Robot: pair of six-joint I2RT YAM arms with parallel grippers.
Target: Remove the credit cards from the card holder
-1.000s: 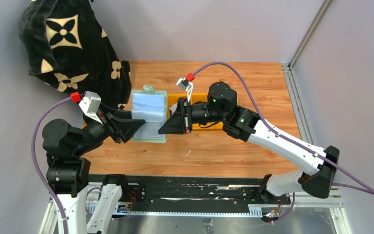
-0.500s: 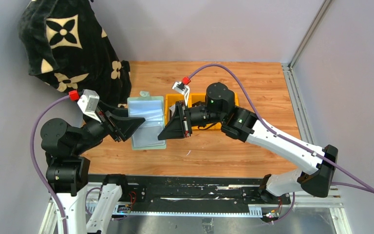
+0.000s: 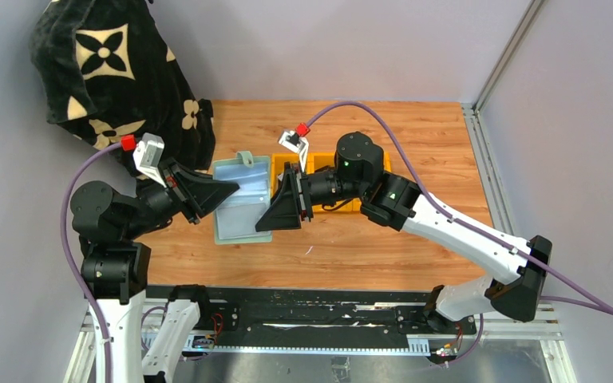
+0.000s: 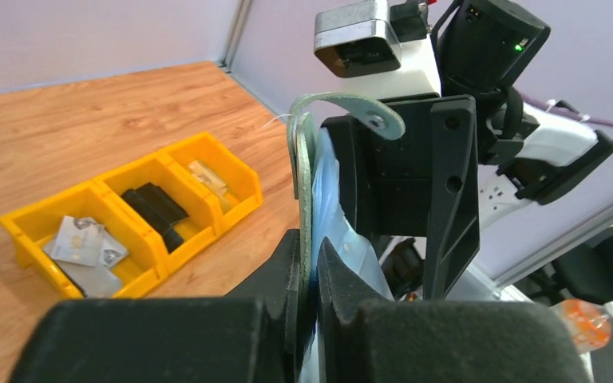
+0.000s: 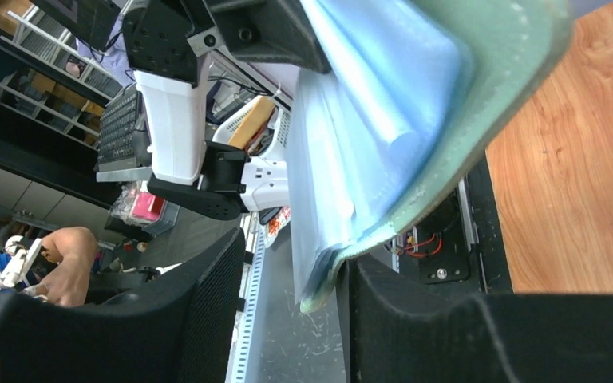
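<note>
The pale green card holder (image 3: 243, 211) hangs open between both arms above the table, its grey-blue pockets (image 5: 383, 104) facing up. My left gripper (image 3: 231, 190) is shut on its left edge; the left wrist view shows the green cover (image 4: 303, 175) and a blue pocket pinched at the gripper (image 4: 309, 255). My right gripper (image 3: 262, 223) stands open around the opposite edge, which leans on one finger (image 5: 415, 319). Silvery credit cards (image 4: 84, 243) and a tan one (image 4: 207, 177) lie in the yellow bin. I cannot tell whether any card is inside the pockets.
The yellow three-part bin (image 3: 281, 167) sits on the wooden table behind the right gripper, with a black wallet-like item (image 4: 156, 209) in its middle part. A black flower-patterned bag (image 3: 112, 72) stands at the back left. The holder's closure tab (image 4: 367, 112) sticks out from its back edge.
The left gripper has closed on the holder's left edge and the right gripper has opened. Both grippers and the holder have shifted slightly.
</note>
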